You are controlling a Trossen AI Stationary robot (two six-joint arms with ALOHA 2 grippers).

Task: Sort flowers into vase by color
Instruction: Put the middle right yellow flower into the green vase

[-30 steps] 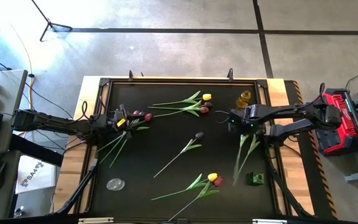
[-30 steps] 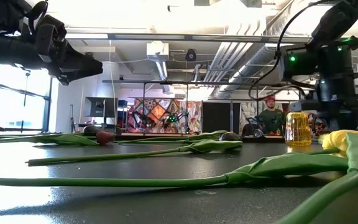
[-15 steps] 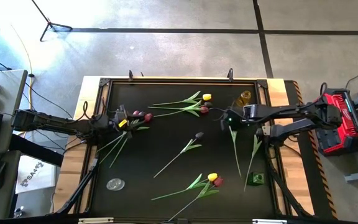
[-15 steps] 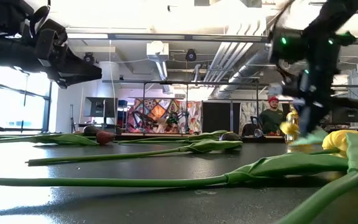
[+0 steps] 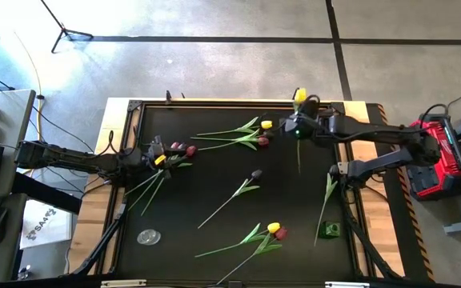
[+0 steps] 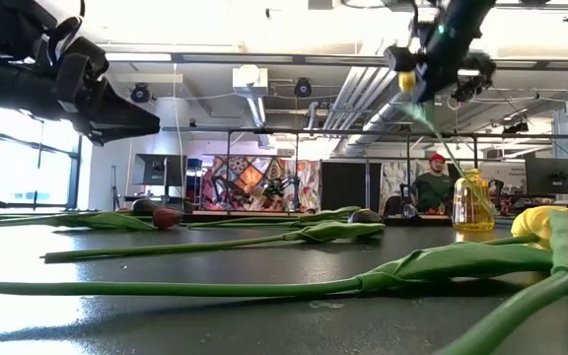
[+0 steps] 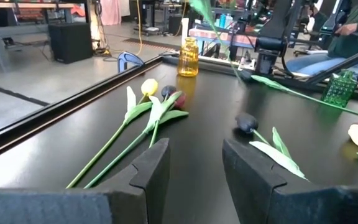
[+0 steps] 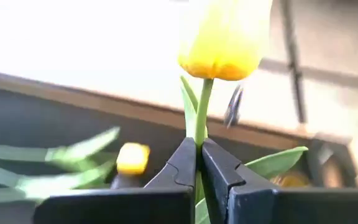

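Right claw [image 8: 199, 163] is pinching the thin green stem of a yellow tulip [image 8: 224, 38], smooth cup-shaped head sitting just above the fingers.

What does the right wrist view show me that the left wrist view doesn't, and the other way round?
Only the right wrist view: the right pincer shut on the stem of a yellow tulip, just below its head.

Only the left wrist view: the left pincer open and empty over the mat, a dark tulip lying ahead, and a green vase.

Both: the yellow tulip lying on the mat and the amber vase.
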